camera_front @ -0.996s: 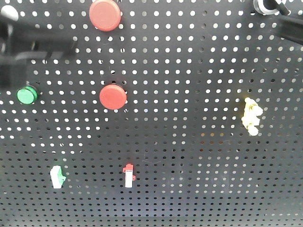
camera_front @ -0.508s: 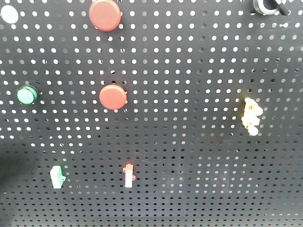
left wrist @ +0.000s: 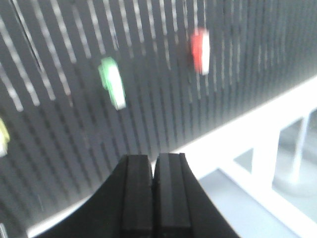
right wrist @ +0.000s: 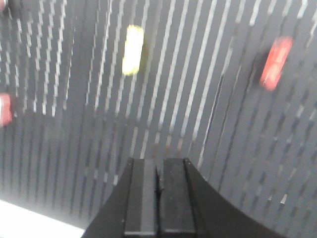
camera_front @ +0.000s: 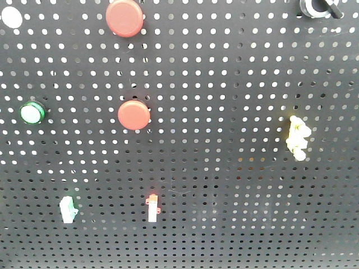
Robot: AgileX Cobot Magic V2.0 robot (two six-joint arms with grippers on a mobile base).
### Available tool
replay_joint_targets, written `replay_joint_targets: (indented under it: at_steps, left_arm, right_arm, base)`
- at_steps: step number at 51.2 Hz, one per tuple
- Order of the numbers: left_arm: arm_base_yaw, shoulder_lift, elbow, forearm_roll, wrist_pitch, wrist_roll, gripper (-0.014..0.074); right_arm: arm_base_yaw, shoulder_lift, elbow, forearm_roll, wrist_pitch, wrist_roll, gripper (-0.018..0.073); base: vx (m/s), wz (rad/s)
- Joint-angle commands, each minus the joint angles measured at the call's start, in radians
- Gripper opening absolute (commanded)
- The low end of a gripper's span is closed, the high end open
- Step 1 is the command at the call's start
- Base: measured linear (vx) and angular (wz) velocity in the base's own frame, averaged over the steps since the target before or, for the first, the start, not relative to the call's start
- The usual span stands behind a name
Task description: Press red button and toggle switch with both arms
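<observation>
Here, the red button point(camera_front: 124, 17) and toggle switch point(camera_front: 317, 8) sit untouched along the pegboard point(camera_front: 224, 84) top edge. Both the left claw point(left wrist: 155, 191) and right claw point(right wrist: 158, 196) are clenched empty, well apart from them.

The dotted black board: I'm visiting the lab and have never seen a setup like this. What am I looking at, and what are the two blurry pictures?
It is a pegboard with controls on it, seen by a fixed front camera: two red buttons, the wider red button at the top, a green button, a yellow part, two small levers, and the toggle switch at the top right edge. The blurry pictures come from cameras on the robot's wrists. Each shows its own hand, the left hand and the right hand, shut and holding nothing.
</observation>
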Motion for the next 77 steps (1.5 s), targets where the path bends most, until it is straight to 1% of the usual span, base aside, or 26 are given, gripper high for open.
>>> replay_joint_targets:
  at_steps: [1,5,9,23,25,28,30,34,37,44,49,51,52,54,60,77]
  left_arm:
    - [-0.001,0.009,-0.014,-0.008,-0.034,-0.011,0.0001]
    - [-0.001,0.009,-0.016,-0.008,0.001,-0.011,0.0001]
    - [-0.001,0.009,-0.016,-0.008,0.013,-0.011,0.0001]
    - [-0.001,0.006,-0.001,-0.007,0.006,-0.011,0.0001]
    - [0.007,0.000,0.015,0.010,-0.015,0.004,0.0001]
    - [0.034,-0.029,0.053,0.030,-0.079,0.018,0.0001]
    - [0.064,-0.064,0.096,0.025,-0.147,0.016,0.0001]
    - [0.137,-0.152,0.211,0.015,-0.321,-0.002,0.0001]
    - [0.188,-0.213,0.288,0.019,-0.401,-0.027,0.0001]
    - [0.282,-0.319,0.414,0.040,-0.438,-0.097,0.0001]
    - [0.321,-0.331,0.480,0.055,-0.471,-0.169,0.0001]
    - [0.322,-0.331,0.497,0.056,-0.478,-0.200,0.0001]
    - [0.322,-0.331,0.497,0.057,-0.455,-0.202,0.0001]
    - [0.322,-0.331,0.492,0.072,-0.428,-0.202,0.0001]
    - [0.316,-0.331,0.492,0.071,-0.403,-0.203,0.0001]
    - [0.316,-0.331,0.492,0.071,-0.403,-0.202,0.0001]
  right_arm:
    - [-0.008,0.014,-0.019,0.012,-0.061,-0.003,-0.0003]
    - [-0.008,0.014,-0.019,0.012,-0.057,-0.003,-0.0003]
    - [-0.008,0.014,-0.019,0.012,-0.057,-0.003,-0.0003]
    - [-0.008,0.014,-0.019,0.012,-0.057,-0.003,-0.0003]
    - [-0.008,0.014,-0.019,0.012,-0.057,-0.003,-0.0003]
    - [-0.008,0.014,-0.019,0.012,-0.056,-0.003,-0.0003]
    - [-0.008,0.014,-0.019,0.012,-0.056,-0.003,-0.0003]
    - [-0.008,0.014,-0.019,0.012,-0.058,-0.003,-0.0003]
    - [-0.008,0.014,-0.019,0.012,-0.058,-0.003,-0.0003]
    - [-0.008,0.014,-0.019,0.012,-0.058,-0.003,-0.0003]
    - [-0.008,0.014,-0.019,0.012,-0.056,-0.003,-0.0003]
    - [-0.008,0.014,-0.019,0.012,-0.057,-0.003,-0.0003]
    - [-0.008,0.014,-0.019,0.012,-0.056,-0.003,-0.0003]
    - [-0.008,0.014,-0.019,0.012,-0.056,-0.003,-0.0003]
    - [-0.008,0.014,-0.019,0.012,-0.058,-0.003,-0.0003]
    - [-0.008,0.014,-0.019,0.012,-0.057,-0.003,-0.0003]
  base:
    - [0.00,0.00]
    - [0.00,0.00]
    - [0.00,0.00]
    - [0.00,0.00]
    - [0.00,0.00]
    - [0.00,0.00]
    - [0.00,0.01]
    - [0.00,0.00]
    - [0.00,0.00]
    - [0.00,0.00]
    - [0.00,0.00]
    - [0.00,0.00]
    - [0.00,0.00]
    - [0.00,0.00]
    - [0.00,0.00]
    - [0.00,0.00]
